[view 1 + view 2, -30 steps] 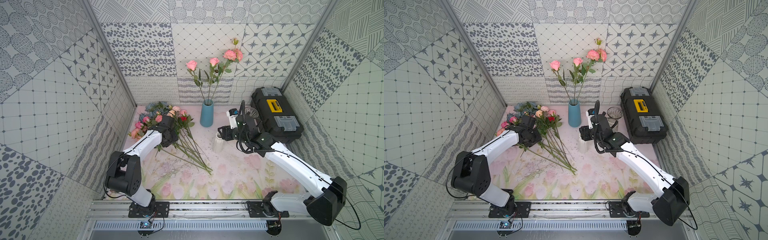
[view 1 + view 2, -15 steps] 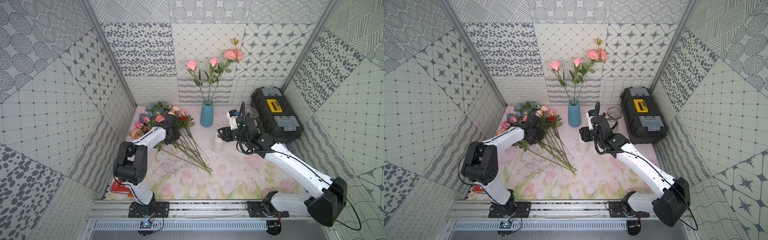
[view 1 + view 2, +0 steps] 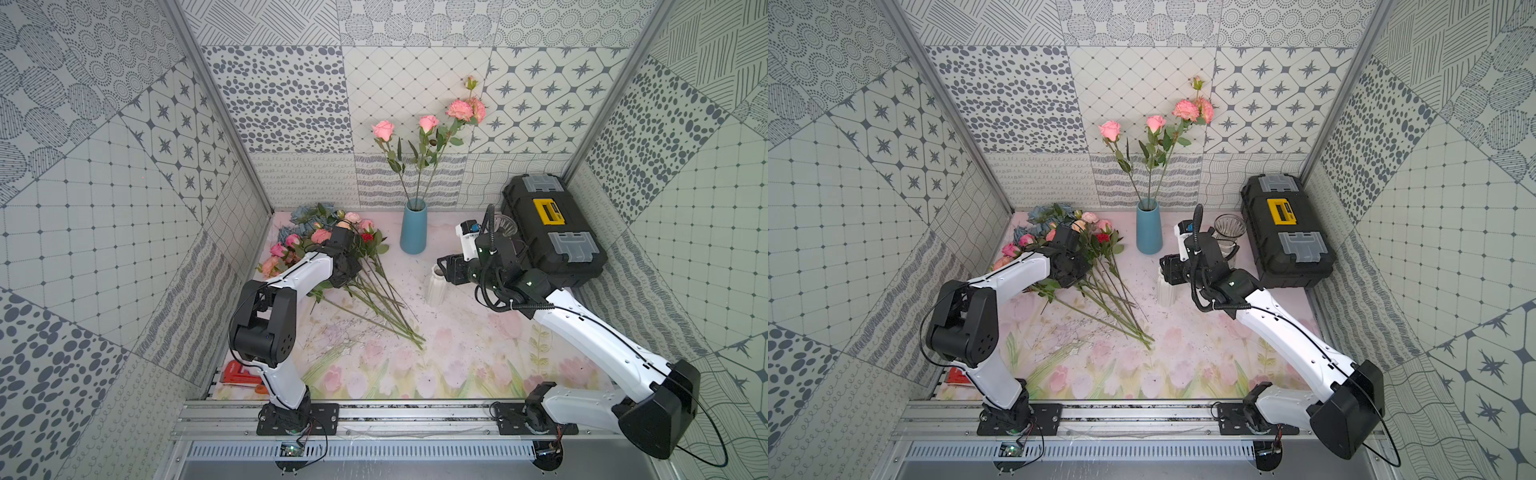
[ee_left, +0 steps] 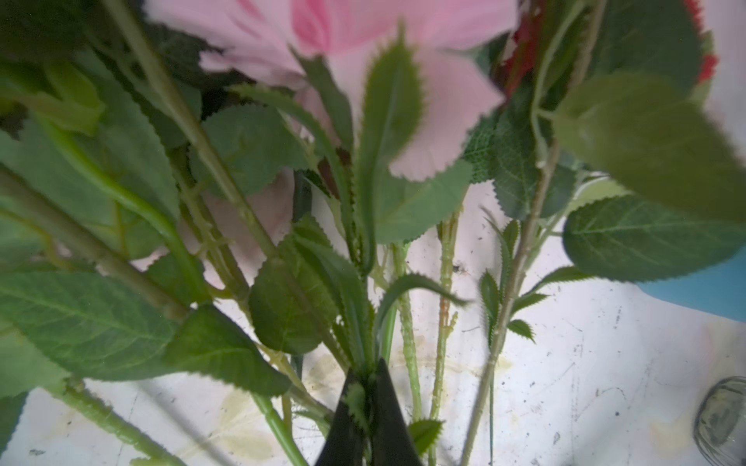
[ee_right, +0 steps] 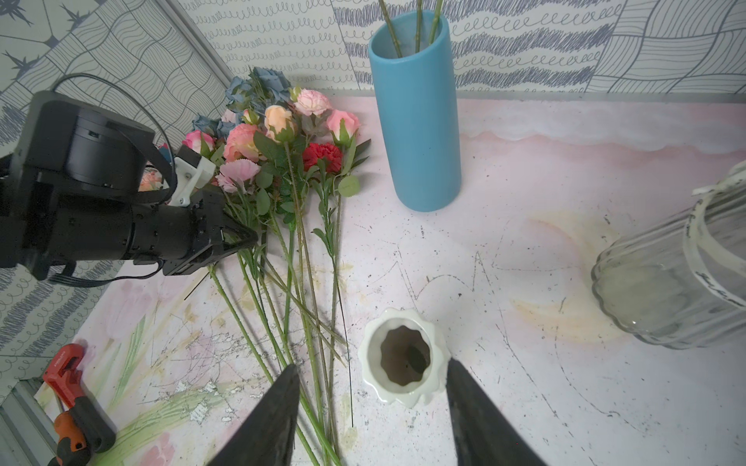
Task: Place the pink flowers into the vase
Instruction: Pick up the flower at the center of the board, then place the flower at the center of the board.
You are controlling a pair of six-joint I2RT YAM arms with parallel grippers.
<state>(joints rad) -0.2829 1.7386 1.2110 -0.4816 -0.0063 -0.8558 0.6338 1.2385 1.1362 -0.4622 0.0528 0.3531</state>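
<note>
**Landmark:** blue vase, upright, three pink-headed stems already standing in it.

**Task item:** the remaining pink flowers are found lying flat in a heap close to the vase, on the robot's left of it. The heads are bunched about level with the vase base. The stems fan away from the vase toward the front rail.

**Left gripper**: clamped onto a stem of the pink flowers in the leafy stretch below the heads. Which bloom belongs to it cannot be told.

**Right gripper**: jaws parted and empty, poised over a white fluted vase in front of the blue vase.

**Finding:** the left arm is judged the nearer. The gripped stem lies flat with its cut end pointing away from the vase, so it must be raised and turned upright before insertion.
</note>
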